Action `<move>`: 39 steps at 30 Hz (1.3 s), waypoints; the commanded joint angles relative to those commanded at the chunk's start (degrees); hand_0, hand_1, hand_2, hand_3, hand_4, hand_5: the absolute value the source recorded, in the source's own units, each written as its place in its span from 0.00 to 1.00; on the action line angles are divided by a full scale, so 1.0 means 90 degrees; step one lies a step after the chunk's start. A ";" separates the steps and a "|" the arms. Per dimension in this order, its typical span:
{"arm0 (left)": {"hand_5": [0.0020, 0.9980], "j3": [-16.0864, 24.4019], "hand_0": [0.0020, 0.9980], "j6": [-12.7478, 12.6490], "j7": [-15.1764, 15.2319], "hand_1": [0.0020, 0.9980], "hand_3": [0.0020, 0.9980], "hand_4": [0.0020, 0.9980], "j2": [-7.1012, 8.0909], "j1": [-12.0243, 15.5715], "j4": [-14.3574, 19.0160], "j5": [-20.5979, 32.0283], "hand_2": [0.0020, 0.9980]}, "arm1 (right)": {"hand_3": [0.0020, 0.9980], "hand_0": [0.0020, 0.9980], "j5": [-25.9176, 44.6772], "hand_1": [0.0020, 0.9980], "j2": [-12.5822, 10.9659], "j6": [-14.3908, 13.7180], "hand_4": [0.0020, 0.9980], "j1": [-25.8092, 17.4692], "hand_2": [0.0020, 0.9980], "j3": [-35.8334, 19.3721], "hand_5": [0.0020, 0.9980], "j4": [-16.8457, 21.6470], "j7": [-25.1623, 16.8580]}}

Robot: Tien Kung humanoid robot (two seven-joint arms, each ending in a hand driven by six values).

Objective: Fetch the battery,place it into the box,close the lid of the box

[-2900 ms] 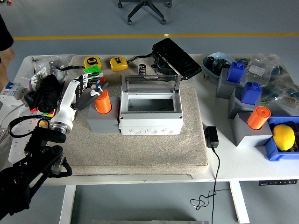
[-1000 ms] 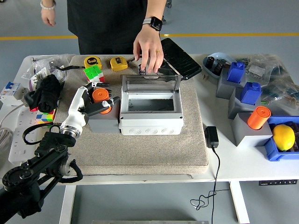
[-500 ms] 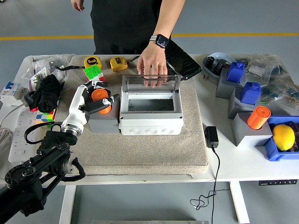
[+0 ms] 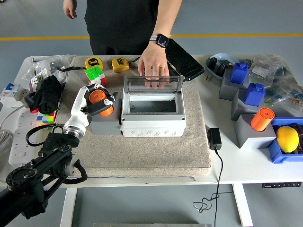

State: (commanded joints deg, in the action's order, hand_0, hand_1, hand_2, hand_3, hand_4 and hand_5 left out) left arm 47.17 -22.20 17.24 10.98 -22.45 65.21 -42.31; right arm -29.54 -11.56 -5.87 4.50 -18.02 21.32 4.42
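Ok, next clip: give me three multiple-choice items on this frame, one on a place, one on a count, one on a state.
1. Where does the orange battery that the left robot hand grips sit?
A. On the grey stand left of the box
B. Inside the box
C. In the blue bin

2. How many yellow tape measures lie at the mat's far edge?
A. One
B. Two
C. Four

3. What state is the box lid in?
A. Shut flat
B. Upright and open
C. Taken off

Answers:
1 A, the fingers curl round it on the grey stand beside the box.
2 B, one tape measure beside another.
3 B, the clear lid stands up with the person's hand at it.
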 joint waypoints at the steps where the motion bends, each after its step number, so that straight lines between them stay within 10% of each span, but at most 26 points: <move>1: 0.00 -0.0006 0.24 0.0002 0.0000 0.25 0.18 0.59 -0.0004 -0.0006 0.0004 -0.0002 0.22 | 0.58 0.62 0.0000 0.66 -0.0001 -0.0002 0.94 0.0000 0.67 -0.0001 0.45 0.0002 -0.0004; 12: 0.00 -0.0014 0.24 -0.0124 -0.0109 0.23 0.17 0.54 0.0025 -0.0044 0.0340 -0.0691 0.21 | 0.58 0.62 0.0011 0.66 0.0010 -0.0023 0.94 -0.0012 0.67 -0.0025 0.45 -0.0011 -0.0038; 20: 0.00 -0.0099 0.22 -0.0166 -0.0728 0.22 0.17 0.50 0.0347 -0.0259 0.1071 -0.2048 0.20 | 0.57 0.62 -0.0003 0.66 -0.0007 -0.0035 0.94 -0.0005 0.67 -0.0055 0.45 -0.0003 -0.0053; 30: 0.00 -0.1369 0.18 0.0060 -0.2130 0.12 0.18 0.52 0.0910 -0.1206 0.1923 -0.3528 0.12 | 0.57 0.62 -0.0009 0.66 -0.0042 -0.0048 0.94 0.0014 0.67 -0.0117 0.45 -0.0001 -0.0060; 33: 0.00 -0.1749 0.18 0.0070 -0.2389 0.12 0.18 0.52 0.0903 -0.1544 0.1992 -0.3726 0.12 | 0.57 0.62 -0.0001 0.66 -0.0048 -0.0050 0.94 0.0013 0.67 -0.0114 0.45 -0.0001 -0.0061; 34: 0.00 -0.1886 0.16 0.0066 -0.2479 0.11 0.18 0.75 0.0883 -0.1671 0.1997 -0.3803 0.11 | 0.57 0.62 0.0001 0.66 -0.0050 -0.0050 0.94 0.0012 0.67 -0.0113 0.45 0.0000 -0.0062; 39: 0.00 -0.2460 0.16 0.0026 -0.2861 0.11 0.18 0.75 0.0659 -0.2217 0.1860 -0.4262 0.11 | 0.57 0.62 0.0022 0.66 -0.0051 -0.0052 0.94 0.0013 0.67 -0.0087 0.45 -0.0001 -0.0063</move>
State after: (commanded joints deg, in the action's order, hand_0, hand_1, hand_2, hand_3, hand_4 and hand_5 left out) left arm 25.03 -21.96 -8.51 16.92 -42.40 81.95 -80.67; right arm -29.34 -12.01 -6.33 4.61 -18.80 21.31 3.85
